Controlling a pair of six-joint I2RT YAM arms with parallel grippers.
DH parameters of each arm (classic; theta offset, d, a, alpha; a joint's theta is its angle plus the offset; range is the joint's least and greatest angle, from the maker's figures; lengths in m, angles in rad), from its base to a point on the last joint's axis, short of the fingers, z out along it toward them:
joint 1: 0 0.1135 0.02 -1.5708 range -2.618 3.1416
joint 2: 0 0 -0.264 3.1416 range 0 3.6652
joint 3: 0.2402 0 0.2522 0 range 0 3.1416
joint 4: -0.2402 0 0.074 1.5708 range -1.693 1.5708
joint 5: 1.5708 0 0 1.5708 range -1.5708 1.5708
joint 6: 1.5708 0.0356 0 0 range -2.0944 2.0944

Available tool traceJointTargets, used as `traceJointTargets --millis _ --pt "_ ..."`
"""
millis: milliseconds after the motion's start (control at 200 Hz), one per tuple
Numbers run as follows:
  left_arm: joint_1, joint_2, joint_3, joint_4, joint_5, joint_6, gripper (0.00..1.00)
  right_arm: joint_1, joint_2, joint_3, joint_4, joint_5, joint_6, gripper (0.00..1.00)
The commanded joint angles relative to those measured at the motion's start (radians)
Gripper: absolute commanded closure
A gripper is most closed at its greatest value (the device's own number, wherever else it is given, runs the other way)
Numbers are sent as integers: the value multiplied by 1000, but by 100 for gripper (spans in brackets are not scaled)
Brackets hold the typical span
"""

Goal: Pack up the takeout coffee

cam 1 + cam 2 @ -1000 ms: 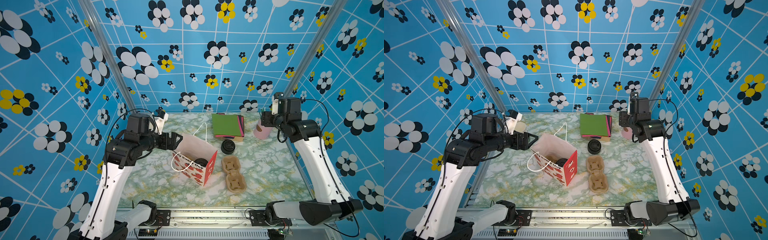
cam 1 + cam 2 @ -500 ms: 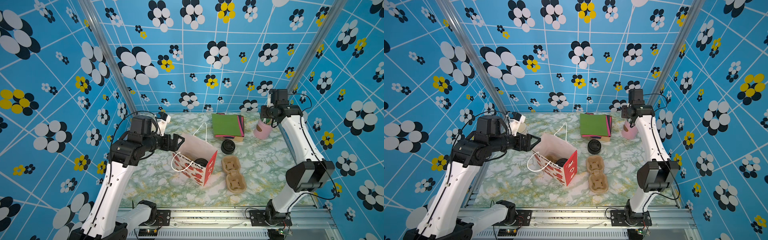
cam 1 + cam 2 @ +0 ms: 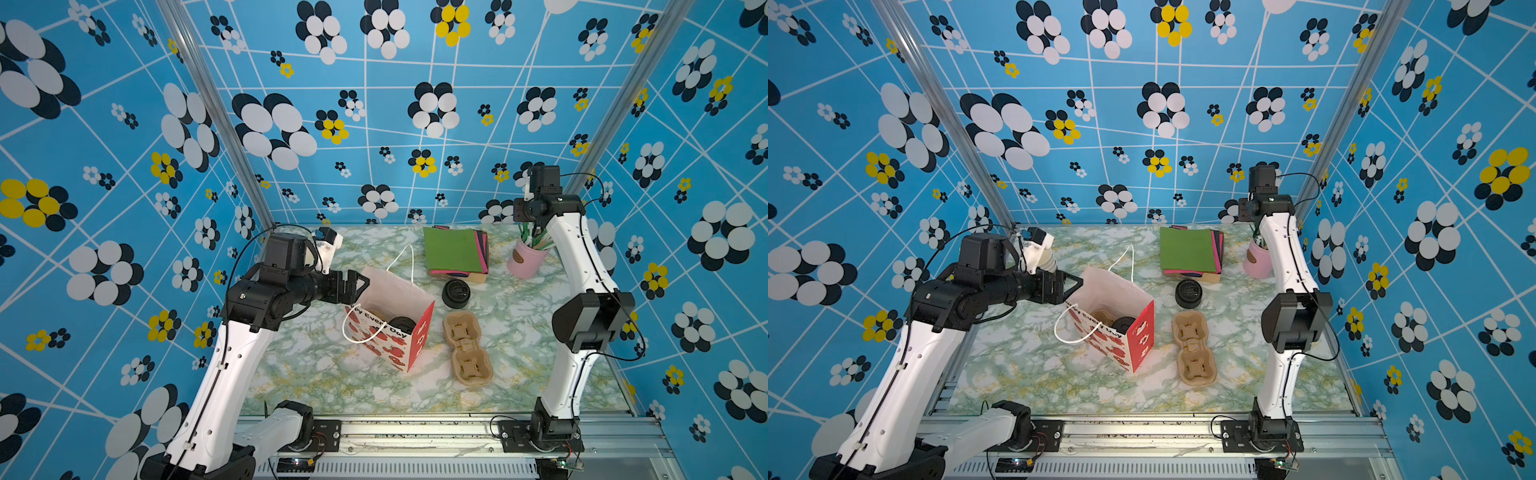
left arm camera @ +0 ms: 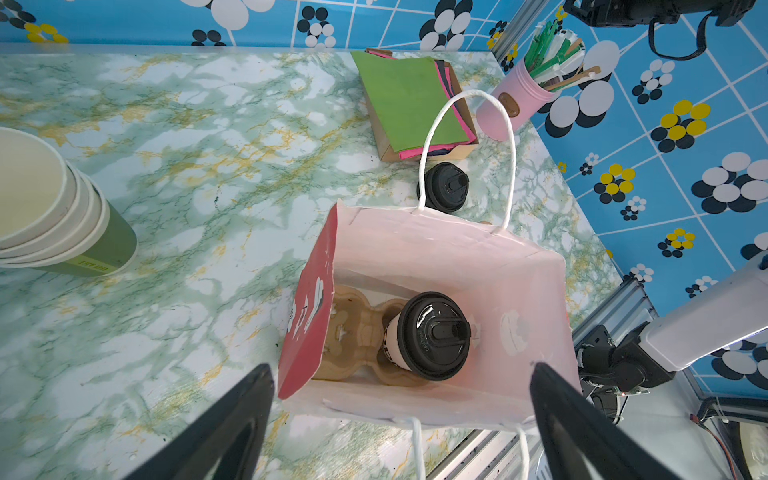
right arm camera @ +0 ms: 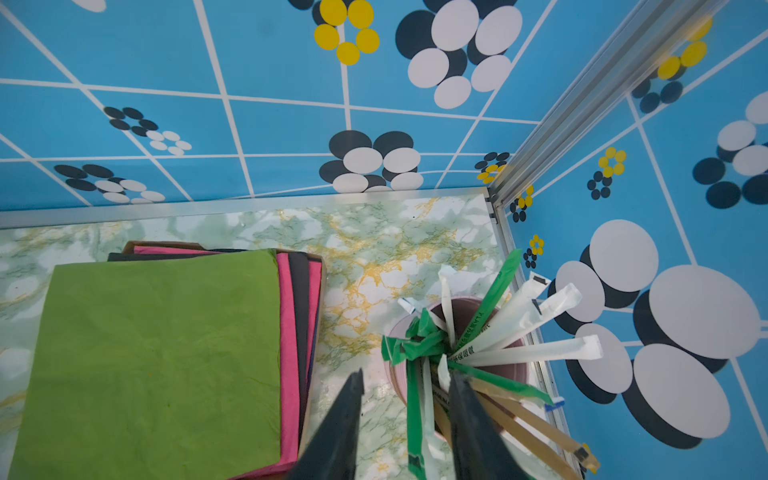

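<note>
Plainly, bag (image 3: 390, 291) holding takeout coffee (image 4: 434, 336) reads "Every Day"; left tool (image 4: 401, 370) released, right tool (image 5: 407, 374) straddles straws (image 5: 523, 316), grip unclear

My left arm (image 3: 224, 365) rises from its base, bends at the elbow and runs level behind my left gripper (image 3: 358, 286). That gripper points sideways, jaws spread wide, its black fingers (image 4: 232, 424) far apart in the wrist view. My right arm (image 3: 575, 253) stands tall with its elbow folded outward. Its wrist bends over so my right gripper (image 5: 405, 376) points down, jaws a narrow gap apart.
</note>
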Motion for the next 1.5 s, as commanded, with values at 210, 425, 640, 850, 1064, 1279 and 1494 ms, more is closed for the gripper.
traceJointTargets --millis 210,425,640,850,1064,1279,1494 --pt "11 -8 -44 48 32 10 3 -78 -125 -130 6 4 75 63" --pt "11 -20 -63 61 36 6 2 -113 -209 -246 32 -37 90 63" --pt "14 -29 -76 62 38 9 2 -136 -222 -278 3 -52 96 63" --pt "15 -33 -85 67 44 6 2 -136 -258 -354 -10 -78 97 63" --pt "16 -38 -91 70 45 4 2 -136 -293 -432 11 -93 104 65" --pt "16 -38 -93 72 45 0 2 -137 -278 -434 21 -99 113 73" --pt "17 -36 -96 75 45 -2 2 -137 -257 -417 24 -99 112 80"
